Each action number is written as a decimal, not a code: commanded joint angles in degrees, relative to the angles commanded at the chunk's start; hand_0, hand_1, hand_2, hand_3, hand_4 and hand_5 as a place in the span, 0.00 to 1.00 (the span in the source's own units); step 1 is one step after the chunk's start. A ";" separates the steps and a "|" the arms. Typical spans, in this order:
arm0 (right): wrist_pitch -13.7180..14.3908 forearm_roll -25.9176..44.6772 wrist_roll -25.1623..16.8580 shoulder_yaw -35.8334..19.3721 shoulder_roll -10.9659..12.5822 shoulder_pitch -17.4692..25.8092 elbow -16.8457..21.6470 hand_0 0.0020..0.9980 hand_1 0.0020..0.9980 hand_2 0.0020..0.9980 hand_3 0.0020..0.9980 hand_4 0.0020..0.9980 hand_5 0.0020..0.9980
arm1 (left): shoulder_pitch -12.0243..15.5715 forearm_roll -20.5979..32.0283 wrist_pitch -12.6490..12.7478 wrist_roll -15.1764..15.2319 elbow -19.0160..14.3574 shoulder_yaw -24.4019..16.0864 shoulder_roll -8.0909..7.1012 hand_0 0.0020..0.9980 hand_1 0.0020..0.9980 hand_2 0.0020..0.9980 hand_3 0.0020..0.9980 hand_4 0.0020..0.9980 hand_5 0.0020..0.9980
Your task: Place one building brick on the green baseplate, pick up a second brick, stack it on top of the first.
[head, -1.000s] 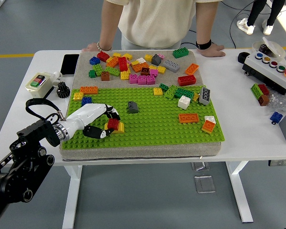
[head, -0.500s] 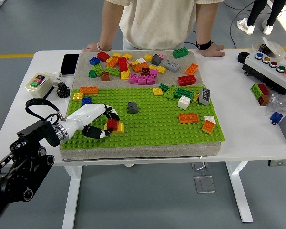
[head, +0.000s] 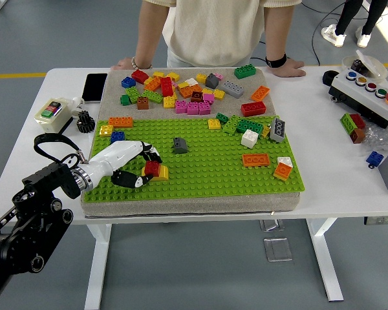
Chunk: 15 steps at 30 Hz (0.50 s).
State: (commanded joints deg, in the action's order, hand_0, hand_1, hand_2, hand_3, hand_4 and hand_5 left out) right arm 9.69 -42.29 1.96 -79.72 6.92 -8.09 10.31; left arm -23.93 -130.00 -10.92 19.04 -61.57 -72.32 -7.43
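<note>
A red brick (head: 152,168) sits on top of a yellow brick (head: 160,174) at the front left of the green baseplate (head: 207,168). My left hand (head: 142,166) comes in from the lower left, white with black fingers. Its fingers curl around the red brick, thumb below and fingers above it. My right arm does not show. A person stands at the far side with both hands resting on the table's far edge.
Several loose bricks (head: 187,93) lie heaped on the grey mat behind the baseplate. On the plate stand a grey brick (head: 179,144), an orange brick (head: 255,159) and a white brick (head: 249,138). A phone (head: 94,87) and a button box (head: 365,90) lie at the sides.
My left hand and the red brick have stayed essentially in place; nothing else has moved.
</note>
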 joint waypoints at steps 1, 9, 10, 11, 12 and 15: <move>0.00 0.00 -0.01 0.01 0.00 0.00 0.00 0.73 0.64 0.69 0.62 0.92 0.48 | 0.00 0.00 0.00 0.00 0.01 0.00 0.00 0.69 0.65 0.59 0.56 0.66 0.00; -0.03 0.03 -0.02 -0.01 0.02 0.03 0.00 0.73 0.64 0.69 0.62 0.92 0.48 | -0.08 0.00 -0.14 0.12 0.13 -0.19 0.19 0.70 0.65 0.59 0.56 0.70 0.00; -0.05 0.01 0.01 -0.07 0.03 0.04 0.00 0.73 0.64 0.69 0.62 0.92 0.48 | -0.13 0.00 -0.16 0.15 0.15 -0.22 0.21 0.70 0.65 0.59 0.56 0.70 0.00; -0.07 0.00 0.01 -0.10 0.04 0.04 0.00 0.73 0.64 0.69 0.62 0.92 0.48 | -0.17 0.00 -0.16 0.16 0.17 -0.27 0.22 0.72 0.66 0.59 0.57 0.73 0.01; -0.08 0.00 0.01 -0.13 0.04 0.03 0.00 0.73 0.64 0.69 0.62 0.92 0.48 | -0.20 0.00 -0.16 0.17 0.18 -0.31 0.23 0.72 0.66 0.59 0.57 0.73 0.01; -0.08 0.03 -0.02 -0.18 0.04 -0.02 0.00 0.73 0.64 0.69 0.62 0.92 0.48 | -0.29 0.00 -0.18 0.19 0.23 -0.40 0.26 0.72 0.66 0.59 0.57 0.73 0.01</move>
State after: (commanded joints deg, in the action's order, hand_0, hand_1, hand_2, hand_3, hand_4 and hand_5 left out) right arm 9.61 -42.27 1.94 -79.90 6.96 -8.12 10.31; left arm -24.22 -130.00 -11.09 19.23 -61.34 -72.72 -7.17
